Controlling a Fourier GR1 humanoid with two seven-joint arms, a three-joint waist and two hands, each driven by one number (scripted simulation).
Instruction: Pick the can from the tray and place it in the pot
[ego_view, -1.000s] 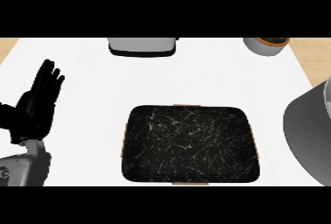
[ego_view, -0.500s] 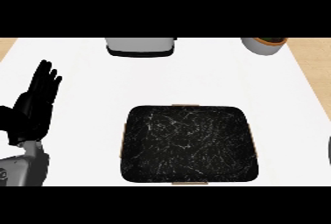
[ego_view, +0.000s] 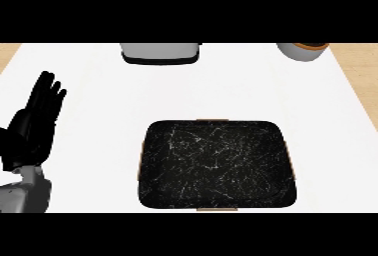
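A black marbled tray (ego_view: 216, 163) with a thin wooden rim lies on the white counter, a little right of centre, and nothing stands on it. At the top edge, left of centre, a grey toaster-like appliance shows only by its lower part. No can is visible anywhere. My left hand (ego_view: 33, 131) rests at the left edge, open, fingers straight and pointing up, well clear of the tray. My right hand and forearm appear nowhere in the head view.
A small grey plant pot with a brown rim (ego_view: 303, 50) stands at the top right corner. The white counter (ego_view: 221, 90) ends in a wooden strip at both sides.
The grey right forearm that filled the right edge one second ago has withdrawn out of view. The left hand has moved slightly to the left.
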